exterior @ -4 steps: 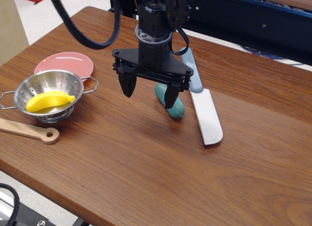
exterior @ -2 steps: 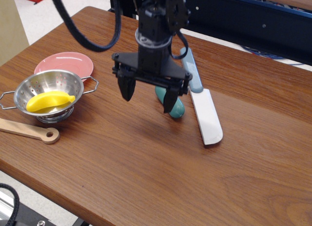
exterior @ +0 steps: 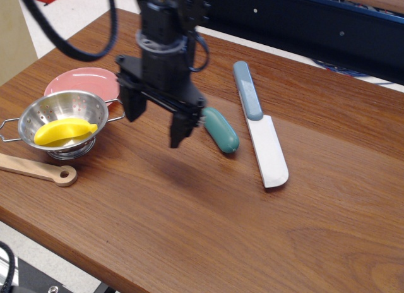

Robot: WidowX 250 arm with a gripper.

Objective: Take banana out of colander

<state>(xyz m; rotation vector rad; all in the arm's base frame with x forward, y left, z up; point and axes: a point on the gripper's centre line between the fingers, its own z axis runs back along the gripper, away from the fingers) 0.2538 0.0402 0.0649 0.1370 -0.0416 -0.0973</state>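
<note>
Banana [exterior: 65, 131] lies in the colander [exterior: 38, 116], left of your gripper [exterior: 155, 120]. Jaws wide and empty, held above rim height so you clear the handles.

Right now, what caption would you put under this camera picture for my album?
Open gripper hangs above the table, right of the colander with the banana inside.
</note>
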